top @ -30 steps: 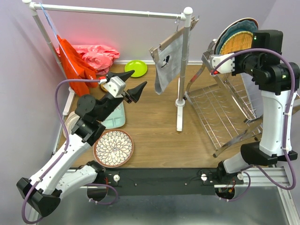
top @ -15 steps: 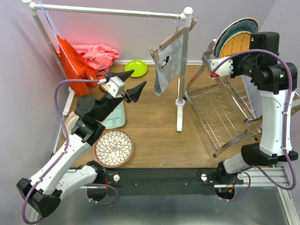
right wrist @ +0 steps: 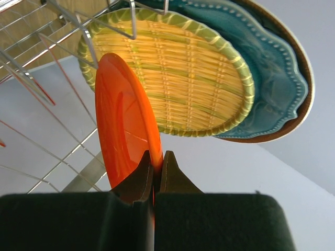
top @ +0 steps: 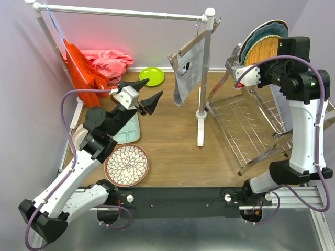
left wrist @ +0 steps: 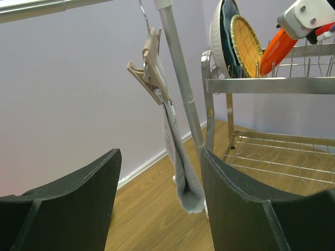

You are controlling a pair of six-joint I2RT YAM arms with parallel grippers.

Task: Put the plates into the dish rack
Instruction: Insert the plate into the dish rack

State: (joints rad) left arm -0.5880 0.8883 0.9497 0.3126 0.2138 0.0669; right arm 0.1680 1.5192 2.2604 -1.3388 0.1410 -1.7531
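Orange plate (right wrist: 124, 130) stands on edge among the tines of the dish rack (top: 246, 125), at 1 o'clock on the desk (top: 172, 151). In the right wrist view its long axis runs from 5 to 11 o'clock, hollow face toward the camera. Right fingers (right wrist: 160, 168) are clenched on its lower rim, so the plate rises from them toward 11 o'clock. Woven plate (right wrist: 178, 78) and teal plate (right wrist: 267, 68) stand behind it. Left fingers (top: 152, 101) are spread wide, grasping nothing, at 11 o'clock above the desk.

The top view is looking down over the table (top: 172, 130). Both wrist views are facing the rack (left wrist: 261, 85), the right closest.
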